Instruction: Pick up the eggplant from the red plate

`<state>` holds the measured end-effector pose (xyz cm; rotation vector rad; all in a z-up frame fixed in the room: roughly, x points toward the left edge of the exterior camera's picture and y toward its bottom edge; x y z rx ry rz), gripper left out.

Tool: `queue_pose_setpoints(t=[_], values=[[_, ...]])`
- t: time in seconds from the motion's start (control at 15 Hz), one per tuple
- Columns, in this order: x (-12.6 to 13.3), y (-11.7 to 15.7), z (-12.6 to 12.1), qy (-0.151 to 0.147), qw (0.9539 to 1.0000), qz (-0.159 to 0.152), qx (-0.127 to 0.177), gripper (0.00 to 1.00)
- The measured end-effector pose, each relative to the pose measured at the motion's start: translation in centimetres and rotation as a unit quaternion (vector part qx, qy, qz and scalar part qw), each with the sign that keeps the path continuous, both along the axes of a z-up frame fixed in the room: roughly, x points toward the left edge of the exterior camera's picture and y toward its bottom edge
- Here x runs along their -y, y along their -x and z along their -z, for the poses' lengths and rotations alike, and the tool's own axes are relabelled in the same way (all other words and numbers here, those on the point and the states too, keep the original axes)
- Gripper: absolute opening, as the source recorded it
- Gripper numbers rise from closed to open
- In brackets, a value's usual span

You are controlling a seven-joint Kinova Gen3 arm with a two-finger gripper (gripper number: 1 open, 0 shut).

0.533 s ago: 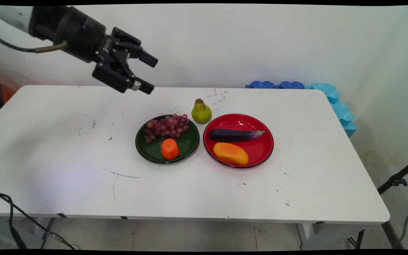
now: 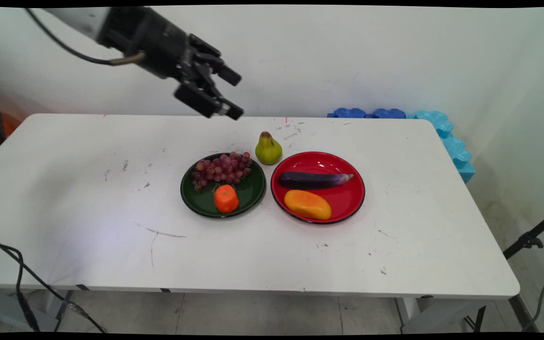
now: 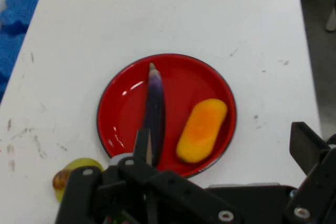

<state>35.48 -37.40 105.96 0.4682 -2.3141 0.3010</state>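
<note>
From the main view we see the gripper [image 2: 234, 94] up in the air over the table's [image 2: 88, 198] far edge, its two black fingers spread apart and holding nothing. Nearest below it sits the green pear [image 2: 268, 149], upright on the bare tabletop, just behind the gap between two plates. The dark green plate [image 2: 248, 191] carries a bunch of red grapes [image 2: 222, 170] at its far side and an orange fruit [image 2: 226, 199] at its near side. Right beside it, the red plate [image 2: 347, 200] holds a purple eggplant [image 2: 314, 180] lying crosswise and a yellow-orange mango [image 2: 307, 204] in front of it. Blue foam pieces [image 2: 442, 130] line the table's far right corner.

Over to the hand view: we look down past the black linkage at the red plate [image 3: 126, 108], with the eggplant [image 3: 155, 108] and the mango [image 3: 202, 129] side by side in it. The pear [image 3: 76, 171] peeks out at lower left, partly hidden by the linkage. Jaws wide, nothing between them.
</note>
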Motion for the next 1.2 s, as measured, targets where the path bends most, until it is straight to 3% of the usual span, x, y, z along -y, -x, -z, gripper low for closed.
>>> queue_pose_setpoints(t=[0.53,1.2], values=[[6.1,7.7,5.8,-0.006,0.9974,-0.007,0.071,1.0],[13.3,15.7,13.4,-0.04,0.9912,0.004,0.126,1.0]])
